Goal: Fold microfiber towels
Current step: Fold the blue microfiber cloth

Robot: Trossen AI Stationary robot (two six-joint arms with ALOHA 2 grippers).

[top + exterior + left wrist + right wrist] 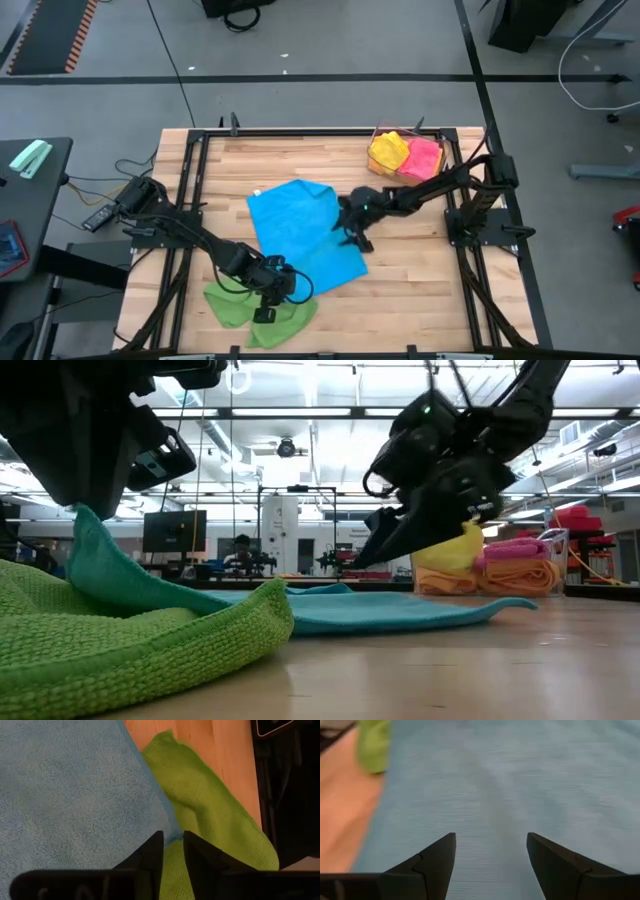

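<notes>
You were working in a robotics lab: a wooden bench (420,290) on grey floor, ceiling strip lights (330,415), a monitor (174,530), equipment racks (285,525), and a seated person (241,550) behind.

A wooden desk (420,270) stands on a grey floor (330,40). A clear plastic bin (437,143) sits at its far right corner. A person (241,547) sits far behind.

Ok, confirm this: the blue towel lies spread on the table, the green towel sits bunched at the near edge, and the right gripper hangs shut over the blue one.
One thing is wrong: the right gripper is open, not shut; the right wrist view shows its fingers spread wide over the blue towel. The rest holds: the blue towel lies spread and the green towel sits bunched at the near edge.
</notes>
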